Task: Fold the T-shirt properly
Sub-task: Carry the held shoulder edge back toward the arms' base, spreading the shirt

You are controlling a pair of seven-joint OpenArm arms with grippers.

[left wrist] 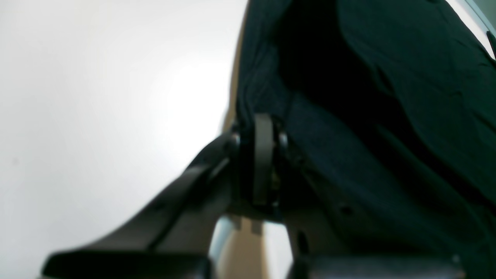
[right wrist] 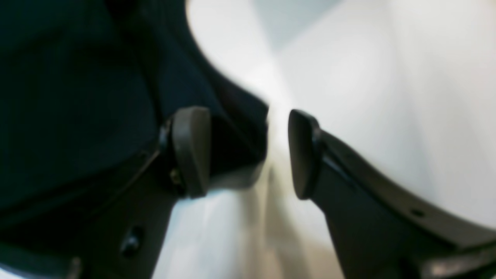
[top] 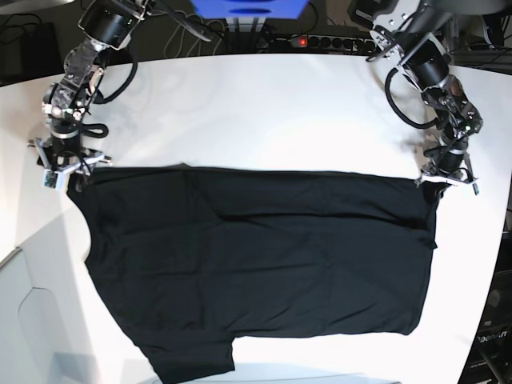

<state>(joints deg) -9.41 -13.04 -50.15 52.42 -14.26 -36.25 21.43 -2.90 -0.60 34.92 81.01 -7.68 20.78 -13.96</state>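
Left gripper (top: 441, 178) pinching shut on the top corner of the T-shirt (top: 256, 264), at about 3 o'clock of the base view; pads pressing together with dark cloth bunching right at the tips (left wrist: 263, 128). Bare white tabletop (top: 264, 112) lying beyond it toward 12 and 3 o'clock, the tabletop's edge running close by at 3 to 4 o'clock.

Right gripper (top: 70, 166) standing wide at about 9 o'clock, jaws well apart in the wrist view (right wrist: 248, 153); one pad (right wrist: 192, 151) resting against the black cloth, the other (right wrist: 302, 153) over bare tabletop, a fold of the hem sitting in the gap but not clamped. Tabletop edge curving close at 8 to 9 o'clock, leaving little room on that side.

T-shirt spreading flat across the middle of the tabletop, top edge running nearly straight from 9 to 3 o'clock between the two grippers. Right-hand edge dropping down toward 5 o'clock, with a small flap sticking out just below the held corner. Bottom edge stepping down at 7 o'clock, where a lower part reaches almost to the near rim. Open room lying mostly above the cloth, toward 12 o'clock, and a narrower strip at 4 to 5 o'clock.
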